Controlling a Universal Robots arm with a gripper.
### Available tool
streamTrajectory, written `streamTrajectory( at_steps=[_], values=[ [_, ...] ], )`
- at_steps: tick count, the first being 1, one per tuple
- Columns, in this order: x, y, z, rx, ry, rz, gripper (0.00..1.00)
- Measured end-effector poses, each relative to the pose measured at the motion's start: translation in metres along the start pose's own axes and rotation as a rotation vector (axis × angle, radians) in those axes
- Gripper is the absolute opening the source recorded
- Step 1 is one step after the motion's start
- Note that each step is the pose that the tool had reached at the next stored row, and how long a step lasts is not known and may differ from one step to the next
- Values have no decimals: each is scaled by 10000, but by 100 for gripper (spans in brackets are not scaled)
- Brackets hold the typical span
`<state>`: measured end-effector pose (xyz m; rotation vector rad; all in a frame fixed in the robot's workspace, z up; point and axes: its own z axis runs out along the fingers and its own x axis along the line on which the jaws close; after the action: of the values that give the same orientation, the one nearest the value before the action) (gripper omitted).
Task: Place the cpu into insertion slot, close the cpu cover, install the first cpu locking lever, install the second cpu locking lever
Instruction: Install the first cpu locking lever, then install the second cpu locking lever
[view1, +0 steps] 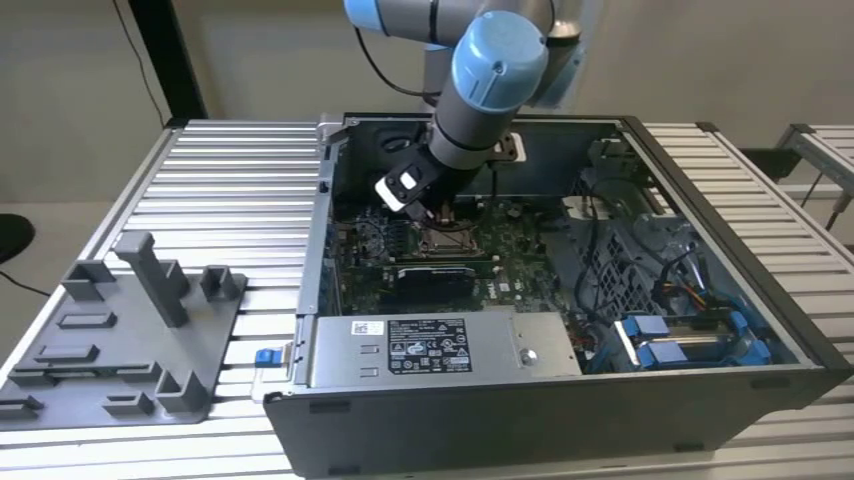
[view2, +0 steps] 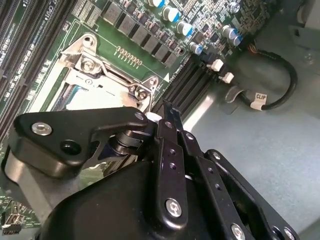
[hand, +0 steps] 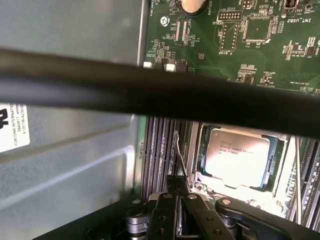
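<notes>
Gripper (hand: 178, 186), closed narrow on the thin lever (hand: 178, 152) just beside the cover (view2: 102, 76), under which the cpu (hand: 239, 156) was seated; the springy wire was judged best pinched firmly and swung slowly, lest it slip

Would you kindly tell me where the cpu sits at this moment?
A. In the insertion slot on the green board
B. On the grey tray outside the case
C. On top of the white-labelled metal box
A: in the first wrist view the cpu lies flat, silvery top up, inside the insertion slot on the green board.
</notes>
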<state>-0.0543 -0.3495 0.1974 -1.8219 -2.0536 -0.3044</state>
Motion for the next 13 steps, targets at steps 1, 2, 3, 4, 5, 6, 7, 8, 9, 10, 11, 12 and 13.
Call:
streamTrajectory(
  at_steps=[1,2,3,4,5,6,7,8,9,10,11,12,13],
  values=[
    [-2,10,0,1,-3,1,0],
    [-4,21,1,2,-6,1,0],
    [-6,32,1,1,-7,1,0],
    [-7,40,1,1,-5,1,0],
    [-8,47,2,0,-5,0,0],
    [-10,54,3,0,-5,0,0],
    [-11,61,5,0,-4,0,0],
    [-13,68,6,0,-4,0,0],
    [-14,74,7,0,-5,0,0],
    [-16,81,8,0,-5,0,0],
    [-17,89,10,0,-6,1,0],
    [-19,98,10,0,-7,0,0],
    [-21,108,11,1,-8,1,0]
  ],
)
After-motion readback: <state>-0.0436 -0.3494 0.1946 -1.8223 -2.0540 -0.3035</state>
